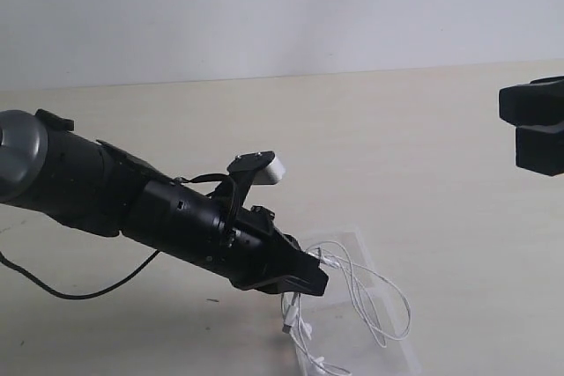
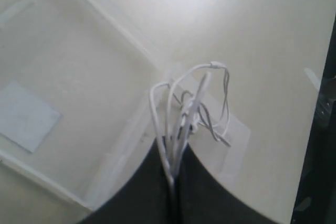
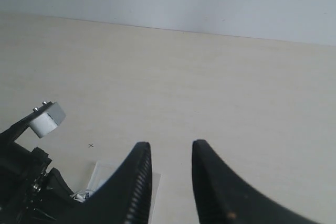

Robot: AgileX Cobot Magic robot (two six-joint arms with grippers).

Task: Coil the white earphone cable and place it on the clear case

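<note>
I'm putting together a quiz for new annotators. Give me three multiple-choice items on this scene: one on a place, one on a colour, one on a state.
1. Where do the loops of the cable hang?
A. on the floor
B. in a drawer
C. over the case

2. What colour is the cable?
A. black
B. white
C. red

3. The left end effector is:
A. shut on the cable
B. open and empty
C. open above a cup

Answers:
1 C: in the left wrist view the loops show against the clear plastic.
2 B: every strand is white.
3 A: its jaws pinch the bundle of strands with no gap.
</note>
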